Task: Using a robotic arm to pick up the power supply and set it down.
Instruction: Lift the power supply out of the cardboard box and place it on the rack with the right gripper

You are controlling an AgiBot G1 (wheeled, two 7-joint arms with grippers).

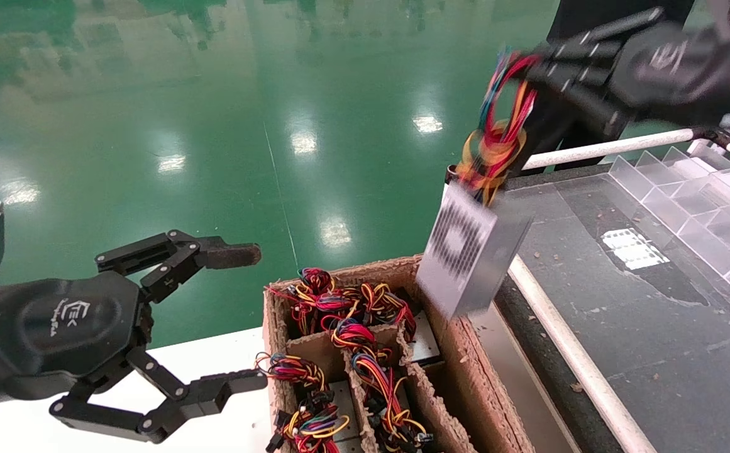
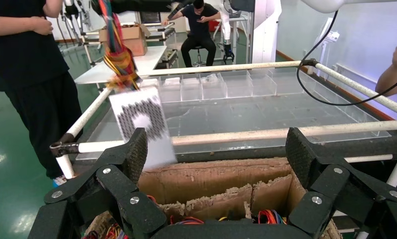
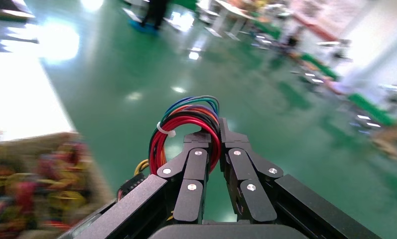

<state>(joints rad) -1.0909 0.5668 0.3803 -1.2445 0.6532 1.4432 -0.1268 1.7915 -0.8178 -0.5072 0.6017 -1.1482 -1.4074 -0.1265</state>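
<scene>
My right hand (image 1: 544, 66), clamped on the wire loop (image 1: 497, 126), dangles the power supply (image 1: 468, 251) over the cardboard box (image 1: 465, 352); it could swing or slip. Left hand (image 1: 239, 314) apart.

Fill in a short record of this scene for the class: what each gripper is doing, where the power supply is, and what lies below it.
right gripper: shut on the looped wire bundle
grey metal power supply with perforated grille: hanging tilted in the air from its wires
below it: brown cardboard divided box, more wired units inside
left gripper: open, beside the box, holding nothing
</scene>
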